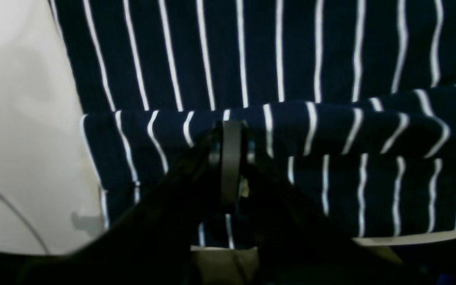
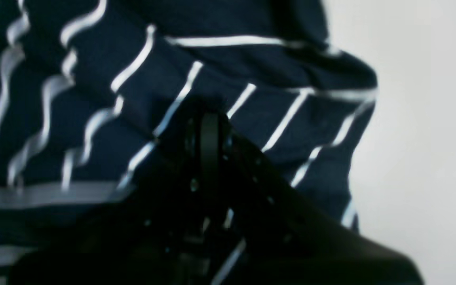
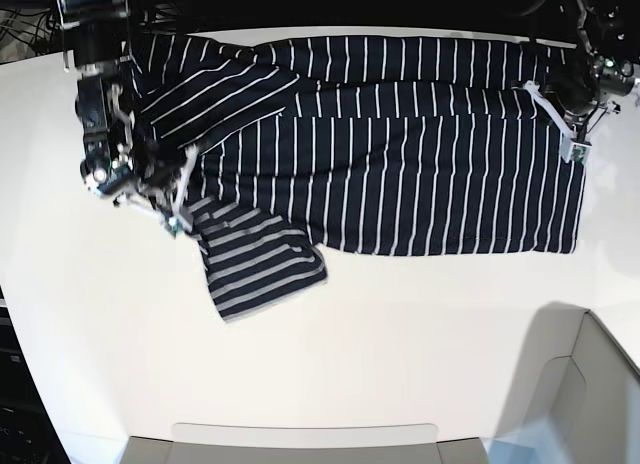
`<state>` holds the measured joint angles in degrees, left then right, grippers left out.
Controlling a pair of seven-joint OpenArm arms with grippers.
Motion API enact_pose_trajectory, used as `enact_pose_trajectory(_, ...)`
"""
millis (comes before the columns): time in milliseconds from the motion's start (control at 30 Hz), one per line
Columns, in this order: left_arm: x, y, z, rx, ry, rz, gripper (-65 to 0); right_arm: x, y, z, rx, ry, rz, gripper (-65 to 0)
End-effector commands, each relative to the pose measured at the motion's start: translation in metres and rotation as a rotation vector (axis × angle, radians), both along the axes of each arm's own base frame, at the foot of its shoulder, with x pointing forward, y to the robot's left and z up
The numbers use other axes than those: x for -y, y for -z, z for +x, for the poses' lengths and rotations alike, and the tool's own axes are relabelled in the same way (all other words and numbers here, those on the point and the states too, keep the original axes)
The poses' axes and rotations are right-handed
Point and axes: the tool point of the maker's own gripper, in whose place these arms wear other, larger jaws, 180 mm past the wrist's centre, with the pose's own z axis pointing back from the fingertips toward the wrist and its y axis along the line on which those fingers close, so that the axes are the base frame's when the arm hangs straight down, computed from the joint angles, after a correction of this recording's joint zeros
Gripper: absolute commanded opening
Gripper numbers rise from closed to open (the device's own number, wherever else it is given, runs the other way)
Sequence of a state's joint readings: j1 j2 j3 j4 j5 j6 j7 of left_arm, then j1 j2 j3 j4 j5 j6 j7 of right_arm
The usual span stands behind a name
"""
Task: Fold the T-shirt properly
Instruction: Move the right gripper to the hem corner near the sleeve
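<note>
A: Item and location?
B: T-shirt (image 3: 400,174), spread on the worktop (image 3: 380,334). My left end effector (image 1: 231,158) and right end effector (image 2: 209,146) each pinch its cloth, jaws closed.
A: Risk?
B: Uneven pulling could bunch the fold.

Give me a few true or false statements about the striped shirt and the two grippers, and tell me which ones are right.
1. The T-shirt lies spread on a white table. True.
2. The left gripper is shut on a folded ridge of the shirt. True.
3. The right gripper hangs open over bare table. False: it is shut on bunched shirt fabric.
4. A sleeve sticks out toward the near edge of the table in the base view. True.
5. The shirt is already folded into a small square. False: it is still mostly spread out.
</note>
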<state>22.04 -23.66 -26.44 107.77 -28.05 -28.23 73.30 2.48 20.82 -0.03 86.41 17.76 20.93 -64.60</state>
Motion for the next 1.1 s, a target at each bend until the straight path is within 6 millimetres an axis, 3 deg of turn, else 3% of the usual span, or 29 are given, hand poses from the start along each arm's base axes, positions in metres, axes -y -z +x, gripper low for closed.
enact_pose_trajectory(0,-0.004,-0.007,0.005,0.021,0.004,0.017,-65.0,0.011,-0.002,-0.009,-0.025,-0.010,-0.057,-65.0)
enact_pose_trajectory(167,-0.004,-0.007,0.005,0.025,0.004,0.016,-65.0,0.022,-0.033,-0.002,0.069,0.043,-0.048,-65.0)
enact_pose_trajectory(333,-0.003,-0.008,0.007,0.031,0.004,0.013,-65.0,0.024,-0.078,0.034,0.219,0.055,-0.044,-64.8)
enact_pose_trajectory(433,0.002,-0.008,0.013,0.046,-0.004,-0.002,-65.0,0.028,-0.099,0.058,0.281,0.069,-0.044,-53.5)
enact_pose_trajectory(567,0.005,-0.006,0.012,0.046,-0.009,-0.015,-65.0,0.029,-0.109,0.085,0.306,0.097,-0.016,-37.0)
enact_pose_trajectory(700,0.009,-0.004,0.011,0.046,-0.015,-0.027,-65.0,0.031,-0.105,0.116,0.315,0.138,0.046,-27.9)
enact_pose_trajectory(867,0.009,-0.004,0.011,0.046,-0.015,-0.029,-65.0,0.036,-0.079,0.143,0.274,0.219,0.141,-27.4)
enact_pose_trajectory(1067,0.010,-0.004,0.011,0.047,-0.015,-0.030,-65.0,0.036,-0.043,0.155,0.204,0.261,0.190,-27.4)
